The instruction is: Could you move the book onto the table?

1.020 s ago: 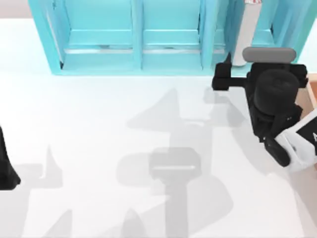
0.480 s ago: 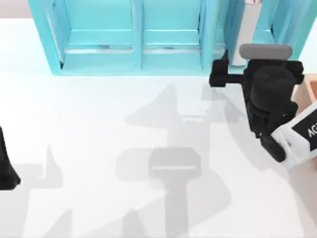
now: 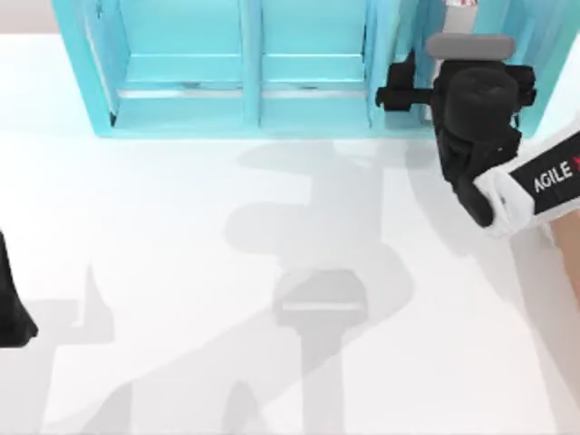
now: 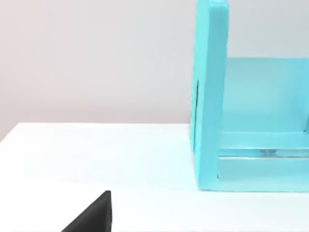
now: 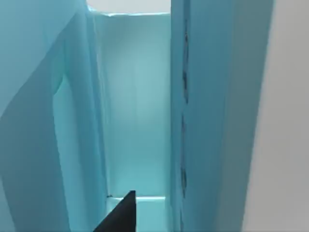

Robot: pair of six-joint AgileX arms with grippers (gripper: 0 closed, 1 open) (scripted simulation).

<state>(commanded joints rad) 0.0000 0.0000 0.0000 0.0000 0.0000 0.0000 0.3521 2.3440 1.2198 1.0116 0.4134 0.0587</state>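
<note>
Two AgileX arms on the rig, and the right one is doing the work: my right hand (image 3: 412,95) is up at the far right of the tabletop (image 3: 181,227), poked into the mouth of the light-blue shelf unit (image 3: 254,82), at its right-hand compartment. From above I count three compartments across that one shelf, and the two to the left look bare. One book (image 3: 451,25) to report: it stands upright in that right compartment, off the tabletop, with a strip of white page edge peeking out just beyond the arm's wrist; the arm covers the rest of it. The right wrist view looks straight down a narrow teal slot with tall blue walls on either side and a pale surface along one edge, and one black fingertip juts into view there. Whether that hand's fingers are apart or together, I cannot tell. My left hand (image 3: 11,304) sits parked at the tabletop's left edge, well apart from the shelf; its wrist view shows one dark fingertip, the shelf's end panel and the white tabletop, and I cannot tell its fingers' state either. One sliver of a tan wooden box (image 3: 569,258) shows at the right edge, beside the right arm.
</note>
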